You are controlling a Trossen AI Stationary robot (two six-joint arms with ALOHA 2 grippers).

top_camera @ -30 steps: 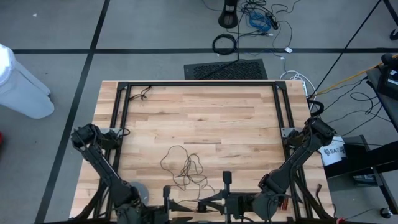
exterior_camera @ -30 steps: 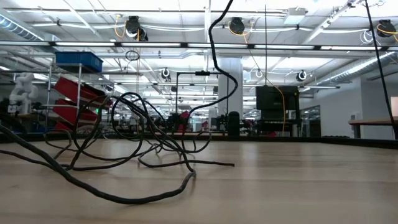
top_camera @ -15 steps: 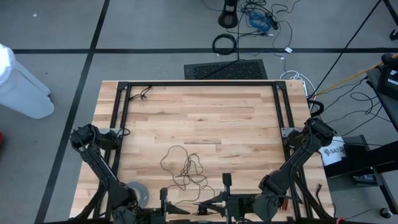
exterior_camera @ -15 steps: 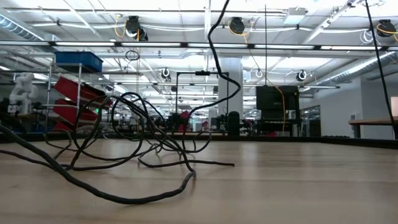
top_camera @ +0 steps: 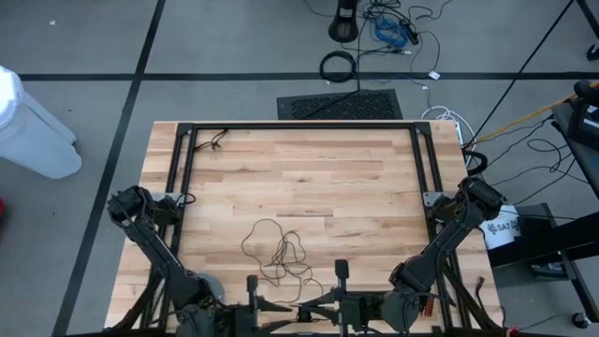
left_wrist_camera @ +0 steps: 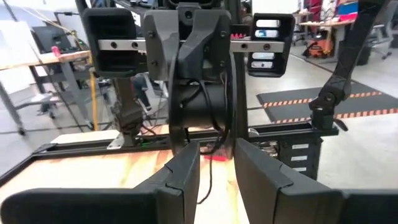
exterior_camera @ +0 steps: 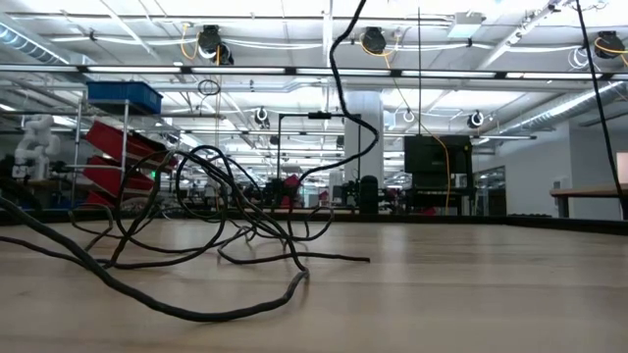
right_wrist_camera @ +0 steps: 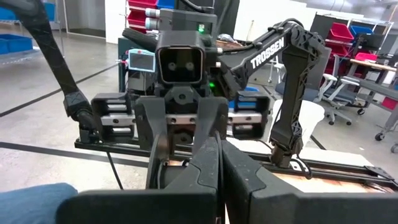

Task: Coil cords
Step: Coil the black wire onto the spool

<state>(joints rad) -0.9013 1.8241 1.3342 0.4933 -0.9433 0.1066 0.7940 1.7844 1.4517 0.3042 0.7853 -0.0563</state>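
The cords are one thin dark wire that lies in a loose tangle (top_camera: 276, 251) on the wooden table, near its front middle. One stretch (exterior_camera: 339, 88) rises off the table and leaves the top of the low view. Only thin wire is up at the grippers. My left gripper (top_camera: 285, 309) and my right gripper (top_camera: 314, 305) point level at each other above the front edge, tips almost meeting. The left fingers stand part open with nothing between them. The right fingers (right_wrist_camera: 216, 144) are shut together. My left gripper holds nothing; its two fingers come in level from the table's left. A stretch of thin wire (left_wrist_camera: 211, 93) hangs from my right gripper. My right gripper's shut fingertips lie close to the wire; whether they hold it, I cannot tell.
A grey tape roll (top_camera: 208, 285) lies near the front left, beside the left arm. A black frame rail (top_camera: 299, 124) runs along the table's far side, with more rails along its left and right sides. A short dark cable (top_camera: 217, 140) lies at the far left corner.
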